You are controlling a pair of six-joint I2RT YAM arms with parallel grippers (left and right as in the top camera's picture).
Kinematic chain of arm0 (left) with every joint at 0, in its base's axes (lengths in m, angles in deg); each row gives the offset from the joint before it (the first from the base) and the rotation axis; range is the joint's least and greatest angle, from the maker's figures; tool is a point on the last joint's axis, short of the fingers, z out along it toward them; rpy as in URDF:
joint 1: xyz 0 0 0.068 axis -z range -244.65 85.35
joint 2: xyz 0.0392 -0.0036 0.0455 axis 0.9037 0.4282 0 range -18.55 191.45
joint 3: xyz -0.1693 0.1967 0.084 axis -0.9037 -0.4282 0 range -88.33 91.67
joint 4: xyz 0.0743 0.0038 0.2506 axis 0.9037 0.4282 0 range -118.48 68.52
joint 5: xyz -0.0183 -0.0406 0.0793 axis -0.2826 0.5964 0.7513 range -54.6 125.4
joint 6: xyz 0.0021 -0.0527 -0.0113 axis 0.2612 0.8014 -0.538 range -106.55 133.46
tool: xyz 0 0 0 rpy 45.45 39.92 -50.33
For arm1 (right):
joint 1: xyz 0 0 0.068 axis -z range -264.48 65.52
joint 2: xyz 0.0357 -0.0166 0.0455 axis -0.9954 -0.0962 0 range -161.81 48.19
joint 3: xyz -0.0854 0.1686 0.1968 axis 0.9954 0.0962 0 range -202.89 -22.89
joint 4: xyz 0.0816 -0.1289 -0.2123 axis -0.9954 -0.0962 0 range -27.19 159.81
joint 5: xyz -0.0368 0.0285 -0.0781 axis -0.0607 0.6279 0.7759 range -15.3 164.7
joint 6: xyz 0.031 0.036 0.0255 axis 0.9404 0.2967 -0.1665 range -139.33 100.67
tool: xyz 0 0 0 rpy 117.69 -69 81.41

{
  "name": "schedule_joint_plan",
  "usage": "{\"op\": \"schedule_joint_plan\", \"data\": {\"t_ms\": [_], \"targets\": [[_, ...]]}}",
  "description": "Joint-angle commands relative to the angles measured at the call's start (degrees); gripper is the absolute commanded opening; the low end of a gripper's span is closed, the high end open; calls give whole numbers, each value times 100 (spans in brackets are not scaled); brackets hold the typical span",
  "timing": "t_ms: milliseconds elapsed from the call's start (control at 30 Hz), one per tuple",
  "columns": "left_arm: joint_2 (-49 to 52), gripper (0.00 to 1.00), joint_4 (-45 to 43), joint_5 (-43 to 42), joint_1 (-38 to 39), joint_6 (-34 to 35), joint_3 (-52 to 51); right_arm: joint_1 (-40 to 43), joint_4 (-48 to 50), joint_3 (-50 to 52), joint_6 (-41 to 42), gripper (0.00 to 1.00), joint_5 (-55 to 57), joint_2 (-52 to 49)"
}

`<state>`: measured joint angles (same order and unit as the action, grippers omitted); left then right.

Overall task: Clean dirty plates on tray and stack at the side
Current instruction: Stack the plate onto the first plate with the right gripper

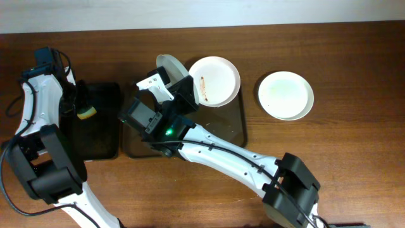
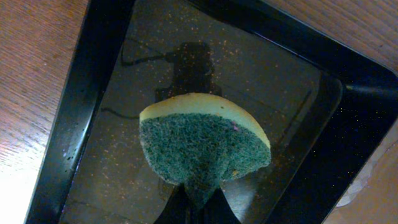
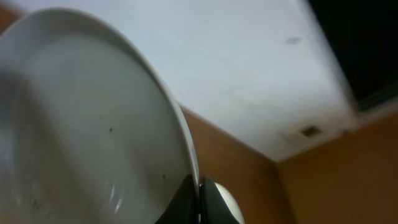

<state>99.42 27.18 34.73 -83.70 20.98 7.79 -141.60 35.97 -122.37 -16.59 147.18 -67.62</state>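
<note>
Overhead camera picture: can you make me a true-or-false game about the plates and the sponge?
1. The right gripper pinches the tilted plate by its rim. True.
2. The left gripper holds a fork. False: it holds a green and yellow sponge over the black tray.
3. The streaked plate on the brown tray has brown-orange marks on it. True.
4. The third plate lies on the black tray. False: it lies on the wooden table, to the right of the brown tray.
5. The sponge is scrubbing the tilted plate. False: the two are apart.
</note>
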Motion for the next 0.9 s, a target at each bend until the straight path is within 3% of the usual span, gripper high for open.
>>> {"op": "schedule_joint_plan", "data": {"t_ms": [0,100,200,333,433,633,667,700,767,867], "targets": [[74,1,-11,-68,2,-74,46,612,-472,-83,487,4,-2752,457],[74,1,-9,-151,2,-72,46,2015,-809,-83,844,4,-5928,1130],[74,1,-11,-173,2,-74,46,3832,-1340,-83,1281,4,-7733,1362],[74,1,-17,-170,2,-74,46,5928,-2144,-79,1300,4,-7735,1147],[76,0,-103,-153,2,-74,46,6992,-2253,160,1298,4,-7722,737],[136,1,-116,-153,2,-74,46,7178,-1655,1126,1296,5,-7812,-7],[153,1,-116,-151,2,-74,46,7138,-1624,1169,1294,45,-7829,-9],[179,0,-116,-151,2,-74,46,7088,-1624,1163,1235,60,-7945,-4],[297,1,-116,-153,2,-74,46,6926,-1635,933,955,69,-8771,24],[407,0,-118,-153,2,-74,46,6255,-1598,402,1158,64,-9200,70]]}}
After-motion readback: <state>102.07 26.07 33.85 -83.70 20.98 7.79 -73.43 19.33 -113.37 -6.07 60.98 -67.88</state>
